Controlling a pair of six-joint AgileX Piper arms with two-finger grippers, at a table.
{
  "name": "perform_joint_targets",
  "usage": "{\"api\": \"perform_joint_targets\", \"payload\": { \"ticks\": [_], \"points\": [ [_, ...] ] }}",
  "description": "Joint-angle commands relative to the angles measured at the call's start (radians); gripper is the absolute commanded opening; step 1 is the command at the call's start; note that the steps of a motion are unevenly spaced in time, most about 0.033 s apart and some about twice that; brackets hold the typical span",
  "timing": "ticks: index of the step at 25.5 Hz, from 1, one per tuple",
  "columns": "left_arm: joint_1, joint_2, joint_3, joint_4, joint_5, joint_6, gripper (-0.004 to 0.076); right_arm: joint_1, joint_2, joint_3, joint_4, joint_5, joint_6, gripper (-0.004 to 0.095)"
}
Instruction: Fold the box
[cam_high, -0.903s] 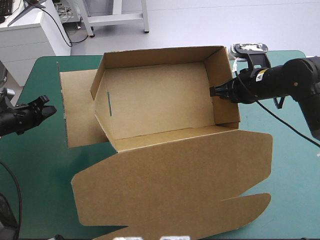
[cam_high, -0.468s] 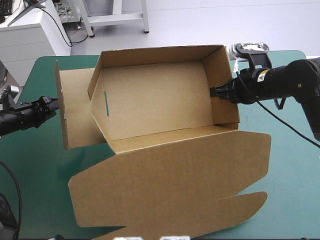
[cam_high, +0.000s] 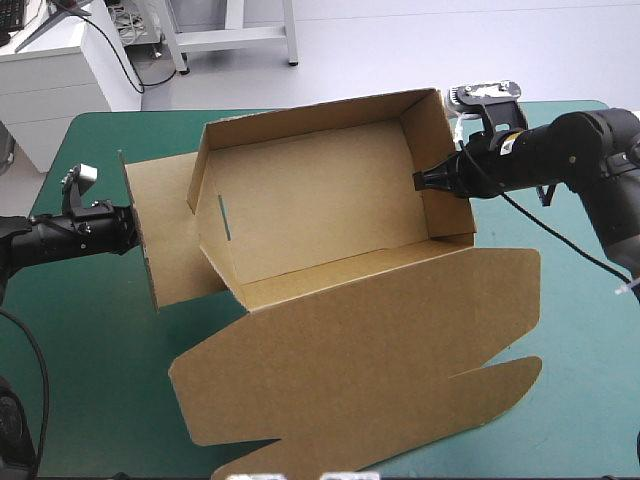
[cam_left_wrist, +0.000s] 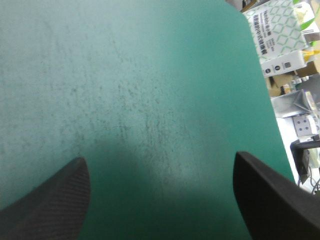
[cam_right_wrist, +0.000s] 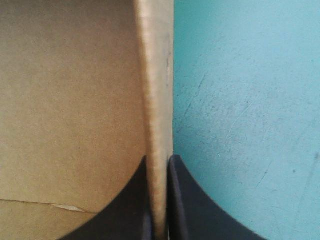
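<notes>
The right arm (cam_high: 575, 150) is showing as a run of bulky, rounded black segments with a dull sheen, narrowing toward the wrist, and it is wearing a small pale label (cam_high: 517, 143) with a yellowish mark there. The left arm (cam_high: 55, 235) is looking slimmer, also black, its casing stepped and ribbed. The left jaws are showing two broad black fingers (cam_left_wrist: 47, 202) with a fine woven grain, curved like fins. The right jaws' fingers (cam_right_wrist: 125, 205) are looking smooth and matt black, tapering from wide bases to thin tips.

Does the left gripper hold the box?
No, the left gripper has its jaws wide apart, with only the teal-green cover between them.
</notes>
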Motion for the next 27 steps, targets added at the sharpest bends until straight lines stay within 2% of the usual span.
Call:
{"api": "perform_joint_targets", "payload": {
  "ticks": [1,5,14,27],
  "points": [
    [-0.008,-0.039,-0.035,-0.149,0.102,0.063,0.0548,-0.006,-0.009,-0.029,-0.018,-0.096,-0.001,-0.0019],
    [-0.049,-0.039,-0.035,-0.19,0.106,0.125,0.0546,-0.006,0.01,-0.029,-0.088,-0.129,0.02,-0.0019],
    [-0.265,-0.048,-0.035,-0.19,0.106,0.173,0.0546,-0.006,0.041,-0.029,-0.081,-0.136,0.048,-0.0019],
    [-0.267,-0.215,-0.035,-0.28,0.106,0.176,0.0546,-0.006,0.041,-0.029,-0.09,-0.14,0.074,-0.0017]
  ]
}}
